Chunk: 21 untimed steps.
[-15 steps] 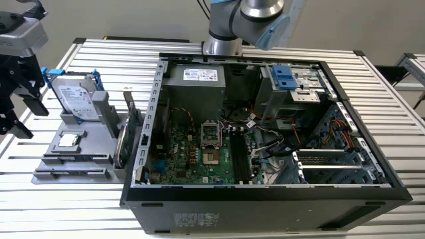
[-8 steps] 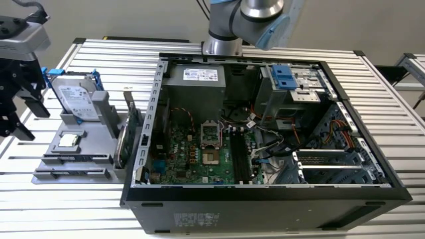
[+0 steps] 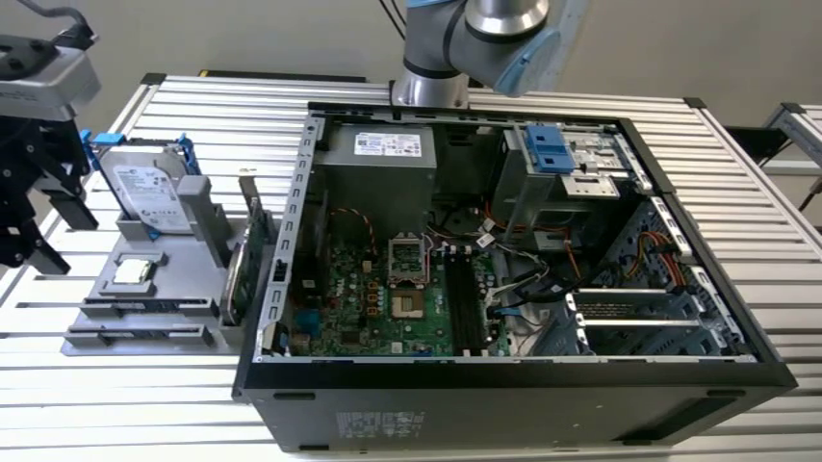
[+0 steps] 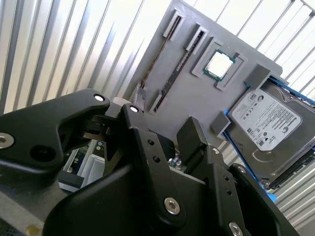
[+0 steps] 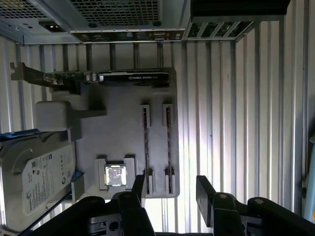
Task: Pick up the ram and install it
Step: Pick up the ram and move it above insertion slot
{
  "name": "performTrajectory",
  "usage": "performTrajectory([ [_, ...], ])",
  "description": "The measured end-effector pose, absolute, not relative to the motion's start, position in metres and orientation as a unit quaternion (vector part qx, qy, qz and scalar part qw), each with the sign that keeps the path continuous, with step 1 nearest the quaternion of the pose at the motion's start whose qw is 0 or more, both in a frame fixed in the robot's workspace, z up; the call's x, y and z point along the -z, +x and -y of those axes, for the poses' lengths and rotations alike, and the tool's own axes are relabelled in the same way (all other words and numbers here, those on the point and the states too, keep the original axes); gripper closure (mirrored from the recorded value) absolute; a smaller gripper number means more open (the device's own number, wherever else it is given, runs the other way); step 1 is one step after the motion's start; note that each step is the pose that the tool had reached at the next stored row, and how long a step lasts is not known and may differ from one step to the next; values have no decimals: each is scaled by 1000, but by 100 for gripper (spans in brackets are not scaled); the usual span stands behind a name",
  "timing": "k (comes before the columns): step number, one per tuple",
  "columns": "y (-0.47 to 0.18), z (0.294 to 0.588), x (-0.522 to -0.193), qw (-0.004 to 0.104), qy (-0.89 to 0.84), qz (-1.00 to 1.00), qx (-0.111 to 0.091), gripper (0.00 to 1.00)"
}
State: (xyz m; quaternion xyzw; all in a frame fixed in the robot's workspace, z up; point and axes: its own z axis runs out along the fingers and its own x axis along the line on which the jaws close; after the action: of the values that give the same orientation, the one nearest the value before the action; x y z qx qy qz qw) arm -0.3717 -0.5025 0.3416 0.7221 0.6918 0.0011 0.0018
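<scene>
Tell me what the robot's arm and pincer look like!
The arm is a chunky silver-grey tube with a light blue cap on its joint. The pincer is matte black, built from angular jointed links with small silver screws, and ends in two flat fingers.

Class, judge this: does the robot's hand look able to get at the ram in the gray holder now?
Probably yes. The open hand hovers by the gray holder, and the ram stands on edge in its slots with nothing covering it; the green card and hard drive sit apart from it.
</scene>
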Motion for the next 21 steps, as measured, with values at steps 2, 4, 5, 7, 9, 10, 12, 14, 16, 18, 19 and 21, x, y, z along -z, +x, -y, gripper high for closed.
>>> performTrajectory([
  [2, -372, 502, -341, 2, 722, -692, -1, 0],
  [4, -372, 502, -341, 2, 722, -692, -1, 0],
  [5, -372, 502, -341, 2, 722, -692, -1, 0],
  [7, -372, 502, -341, 2, 722, -692, -1, 0],
  [9, -372, 502, -340, 2, 722, -692, -1, 0],
  [10, -372, 502, -340, 2, 722, -692, -1, 0],
  [12, -372, 502, -339, 2, 722, -692, -1, 0],
  [14, -372, 502, -337, 2, 722, -692, -1, 0],
  [16, -372, 502, -336, 2, 722, -692, -1, 0],
  [18, -372, 502, -335, 2, 722, -692, -1, 0],
  [19, -372, 502, -335, 2, 722, -692, -1, 0],
  [21, -372, 502, -334, 2, 722, -692, -1, 0],
])
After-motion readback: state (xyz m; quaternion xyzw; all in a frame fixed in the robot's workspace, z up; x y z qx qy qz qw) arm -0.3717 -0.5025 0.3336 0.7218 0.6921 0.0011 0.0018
